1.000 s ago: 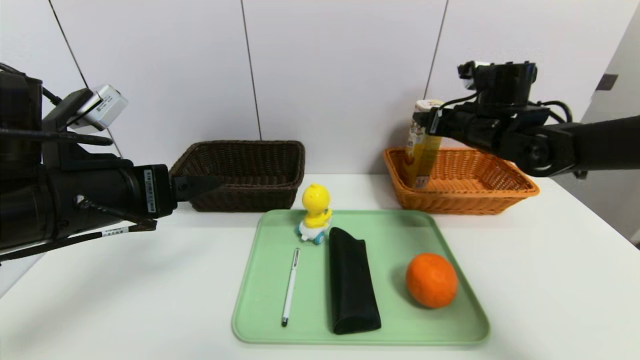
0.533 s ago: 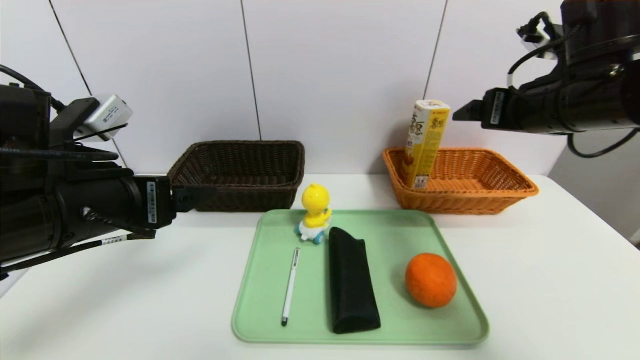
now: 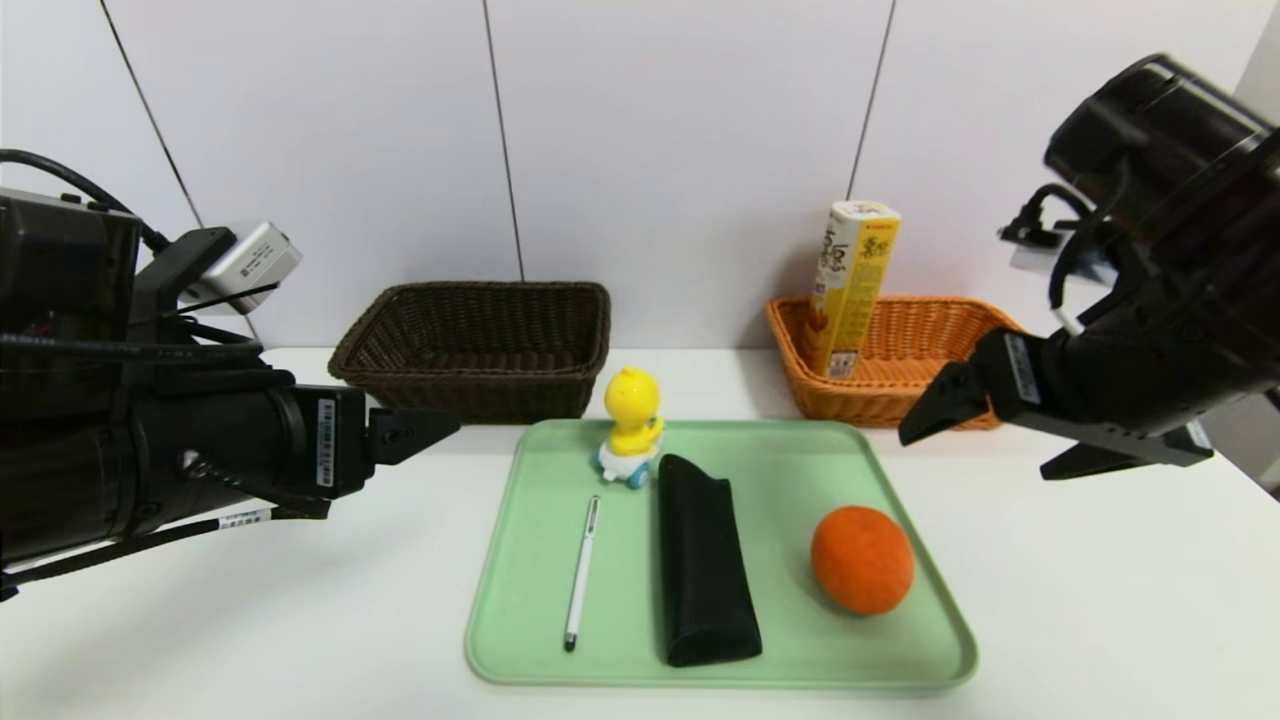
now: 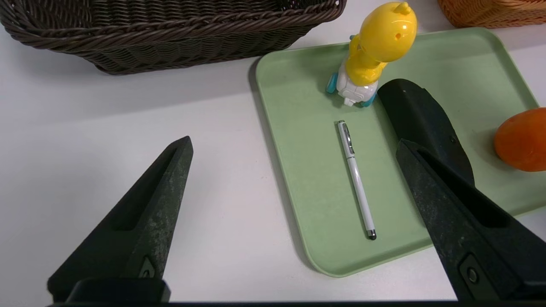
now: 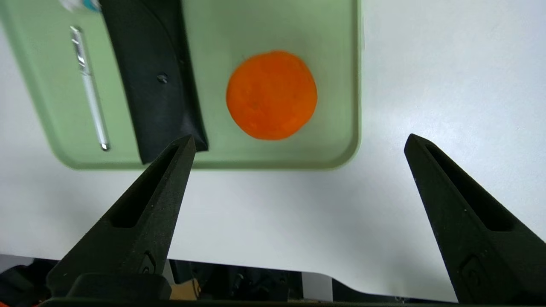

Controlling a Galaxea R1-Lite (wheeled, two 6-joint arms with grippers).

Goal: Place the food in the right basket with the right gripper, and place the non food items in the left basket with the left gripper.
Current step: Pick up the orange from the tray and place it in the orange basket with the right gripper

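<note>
The yellow-and-white snack carton (image 3: 850, 285) stands upright, slightly tilted, in the orange right basket (image 3: 880, 405), with nothing gripping it. On the green tray (image 3: 800, 470) lie the orange fruit (image 3: 862, 558), the black pouch (image 3: 703, 560) and the white pen (image 3: 580, 572), with the duck toy (image 3: 630, 425) at the far edge. My right gripper (image 5: 300, 137) hangs open and empty above the table by the tray's right side, the fruit (image 5: 271, 94) just beyond its tips. My left gripper (image 4: 294, 143) is open and empty, left of the tray, facing the pen (image 4: 356, 179).
The dark brown left basket (image 3: 480, 395) sits at the back left with nothing visible in it. White table surface lies bare to the left and right of the tray. A white panelled wall stands close behind both baskets.
My right gripper let go of the carton, which stayed standing in the orange basket, swung up and away, then came down beside the tray's right side. The left arm edged slightly toward the tray.
</note>
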